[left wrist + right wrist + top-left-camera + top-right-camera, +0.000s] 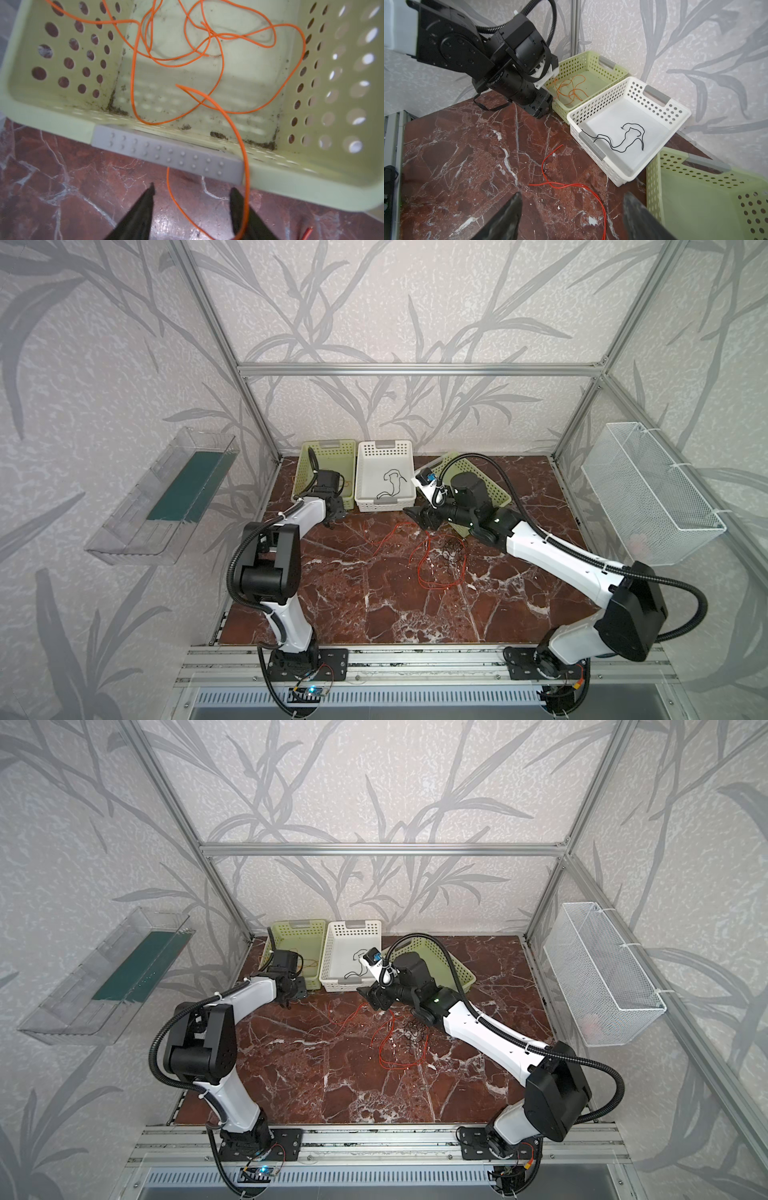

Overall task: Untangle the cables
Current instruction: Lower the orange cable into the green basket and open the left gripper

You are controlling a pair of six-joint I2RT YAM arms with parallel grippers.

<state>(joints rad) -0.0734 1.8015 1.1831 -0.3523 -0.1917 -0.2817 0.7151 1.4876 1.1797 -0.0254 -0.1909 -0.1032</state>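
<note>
Counter [374, 605]: red marble, hard and glossy. Three baskets stand along its far edge. The left green basket [311, 182] is directly ahead of my left pincer [193, 188]. The white basket [612, 172] is ahead of my right pincer [574, 195] and off to one side. The right green basket [695, 197] is just beside that pincer.

Left pincer: jaws apart, nothing clamped. The orange cable [135, 72] lies mostly coiled in the basket ahead. One loop spills over the near rim and hangs between the jaws, close along one finger; contact unclear.

Right pincer: jaws wide, empty, well above the counter.

A black cable [629, 135] lies alone in the white basket. A red cable [543, 168] crosses itself on the counter just ahead of and beneath the right pincer. The black tangle [453, 549] sits behind that pincer, near my forearm.

Judgement: the cables look feather-light, limp, slightly springy, with slick insulation. They lie flat on stone, so the tips must come right down. Best hold is a free end or a lone strand clear of crossings. Pull slowly; a jerk would tighten the knot.
</note>
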